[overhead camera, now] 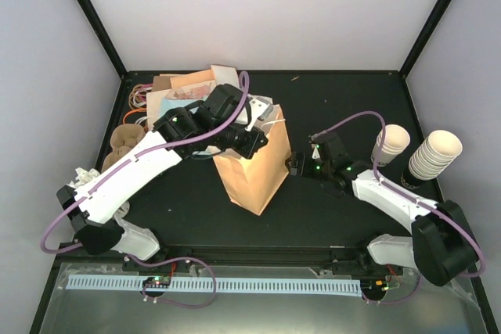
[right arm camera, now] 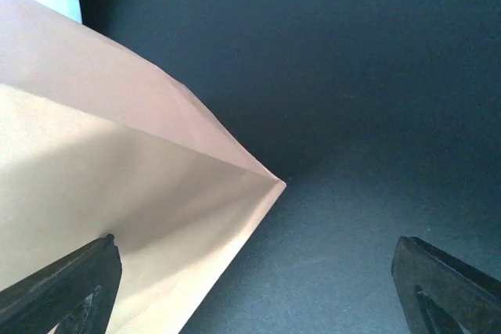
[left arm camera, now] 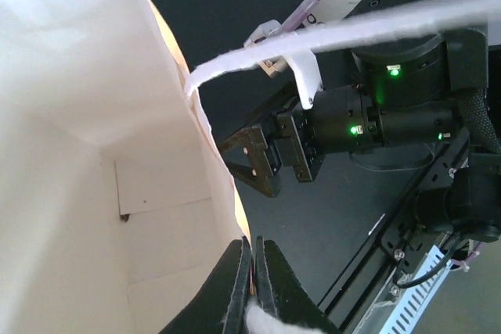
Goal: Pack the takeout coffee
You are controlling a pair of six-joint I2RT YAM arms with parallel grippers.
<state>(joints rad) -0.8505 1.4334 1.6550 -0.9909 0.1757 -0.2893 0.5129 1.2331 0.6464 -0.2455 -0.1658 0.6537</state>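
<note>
Nearest, bottom of top view: both arm bases, left one at lower left, right one at lower right, on black table (overhead camera: 344,91).

Next up, mid frame: brown paper bag (overhead camera: 250,174), upright, mouth open toward upper part of frame.

Left gripper (overhead camera: 254,142): at bag mouth, reaching in from the left. Left wrist view: fingers (left arm camera: 235,279) pressed together at bottom centre, clamped on the bag's rim with the paper edge pinched between them. Bag interior fills left half of that view, pale walls and folded bottom panel only. White twisted handle (left arm camera: 352,29) runs from the rim toward upper right.

Right gripper (overhead camera: 296,163): just beside the bag's right side, jaws spread wide, holding nothing. Right wrist view: one fingertip at lower left, the other at lower right, bag corner between and above. Touching the bag or not: cannot tell.

Farther, right of frame: two stacks of lidless cream cups (overhead camera: 434,154), standing upright.

Far left: brown pulp cup carrier (overhead camera: 125,142). Behind it, upper left: pile of paper packaging (overhead camera: 184,87).

Takeout coffee: not made out in any view, cannot tell where.
</note>
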